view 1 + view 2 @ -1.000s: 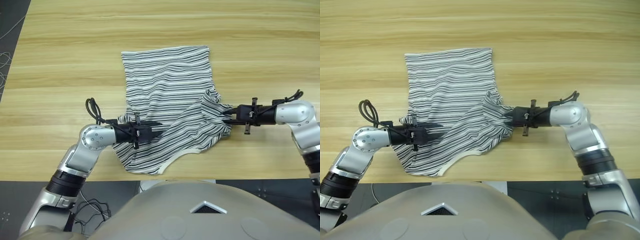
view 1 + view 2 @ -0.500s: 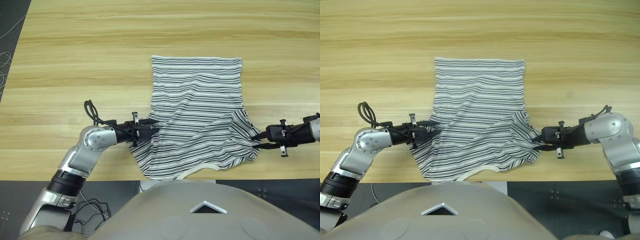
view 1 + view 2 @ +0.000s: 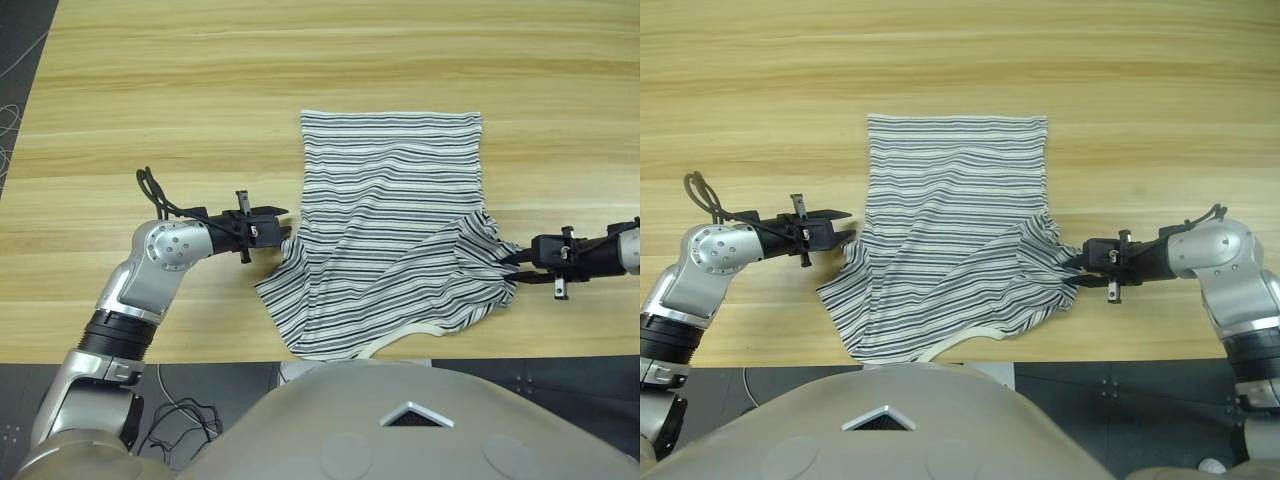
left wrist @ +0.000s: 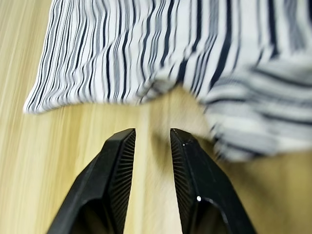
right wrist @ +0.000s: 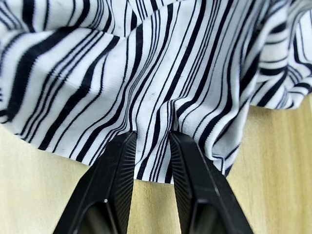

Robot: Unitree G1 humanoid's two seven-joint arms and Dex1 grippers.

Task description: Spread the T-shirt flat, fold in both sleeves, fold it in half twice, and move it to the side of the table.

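My right gripper (image 5: 152, 136) is clamped on the T-shirt (image 3: 390, 200); my left gripper (image 4: 152, 134) stands apart, empty, with the bunched hem just ahead. I should pinch that hem, then pull outward evenly.

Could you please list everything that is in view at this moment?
T-shirt: one, black-and-white striped, on the table's middle, far part flat, near part rumpled.
Table: one, light wood, under the T-shirt.
Floor: dark, past the table's left edge.
Left end effector: one, black, open, low over the table just off the T-shirt's left edge.
Right end effector: one, black, shut on the T-shirt's right near edge.
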